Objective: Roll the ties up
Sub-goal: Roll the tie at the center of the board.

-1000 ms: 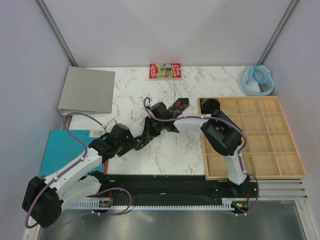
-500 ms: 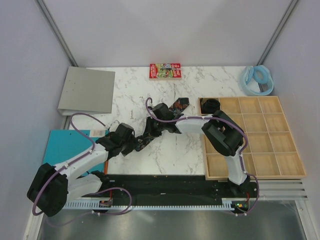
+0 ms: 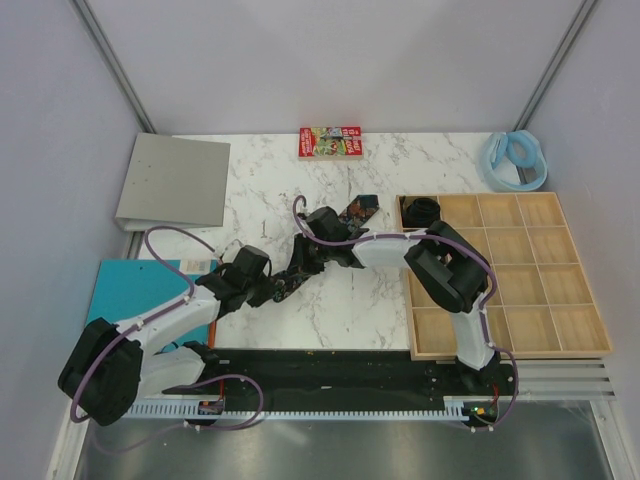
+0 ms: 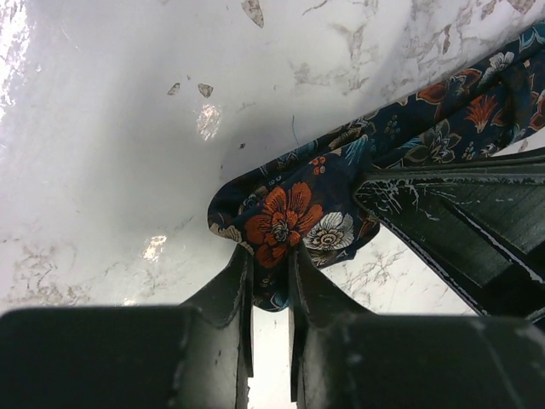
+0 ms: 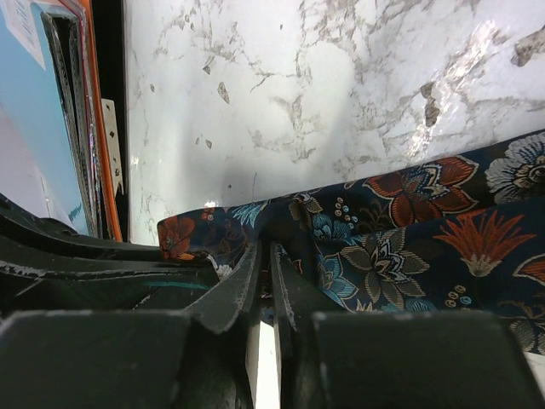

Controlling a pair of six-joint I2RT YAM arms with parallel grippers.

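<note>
Left wrist view shows your left gripper [image 4: 270, 266] pinched tight on the folded end of the floral tie [image 4: 294, 213], which lies on the marble table [image 4: 111, 128]. Your right gripper [image 5: 264, 256] is clamped on the floral tie's edge just beside it. From above, the strip runs diagonally mid-table, and a coiled tie [image 3: 422, 210] sits in the wooden tray's [image 3: 500, 351] far-left compartment.

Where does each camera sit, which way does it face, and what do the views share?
Top external: fixed above and behind, looking down on the marble table; both arms show, left pincer and right pincer at the tie.
Left wrist: looks down along its own fingers, shut on the tie's folded end.
Right wrist: likewise, fingers shut on the tie.
Shared: both wrist views show the floral tie on marble.
</note>
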